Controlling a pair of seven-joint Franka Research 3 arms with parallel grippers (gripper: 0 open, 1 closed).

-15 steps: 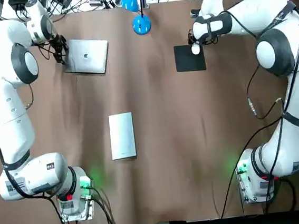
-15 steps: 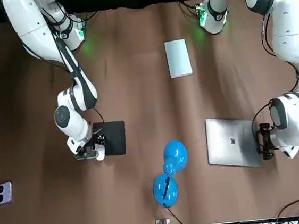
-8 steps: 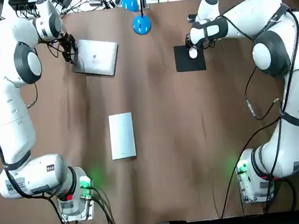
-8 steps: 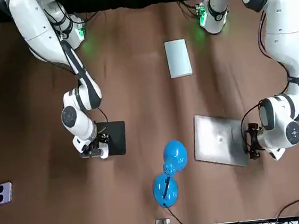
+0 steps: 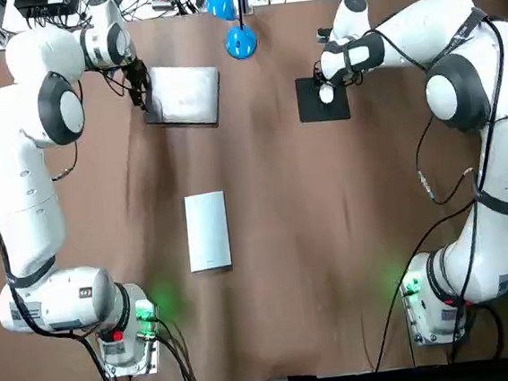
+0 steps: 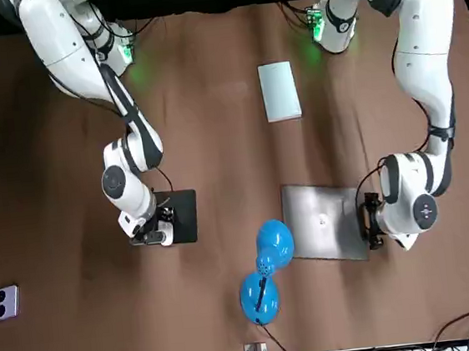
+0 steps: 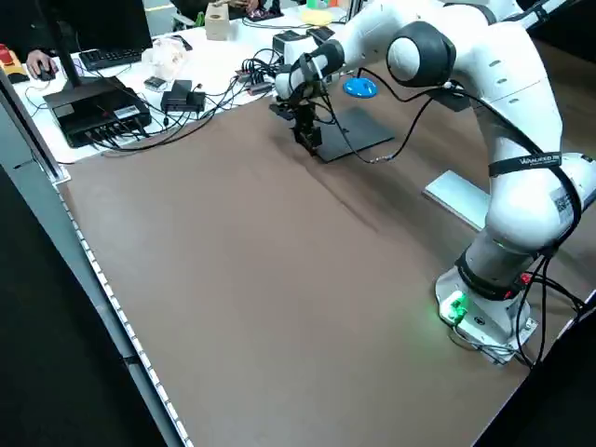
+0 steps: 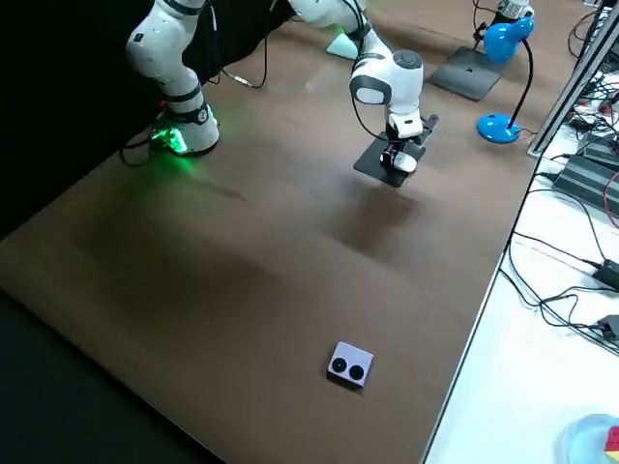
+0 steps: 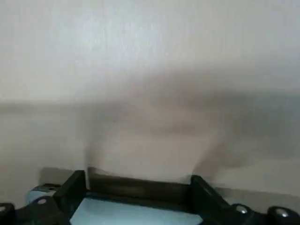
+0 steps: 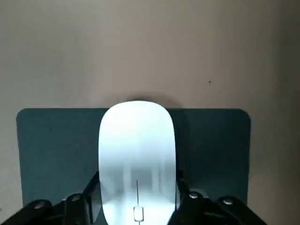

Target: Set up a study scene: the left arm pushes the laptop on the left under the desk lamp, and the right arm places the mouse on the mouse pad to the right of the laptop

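Note:
A closed silver laptop (image 5: 184,95) (image 6: 324,233) lies flat just left of the blue desk lamp, whose base (image 5: 241,42) stands at the far edge and whose head (image 6: 273,243) hangs beside the laptop. My left gripper (image 5: 141,91) (image 6: 370,224) is open, its fingers (image 9: 70,192) set against the laptop's left edge. The white mouse (image 10: 137,159) (image 5: 326,93) sits over the black mouse pad (image 5: 320,105) (image 10: 42,154), with my right gripper (image 5: 326,83) (image 6: 152,232) shut on it.
A flat silver slab (image 5: 207,231) lies mid-table. A small grey device with two round marks (image 6: 6,302) (image 8: 350,365) sits near the table's far right corner. Cables and electronics (image 7: 102,102) crowd the white bench behind the far edge.
The left gripper has slid the laptop rightward, toward the lamp. The right gripper has carried the mouse from the pad's far right corner onto the pad.

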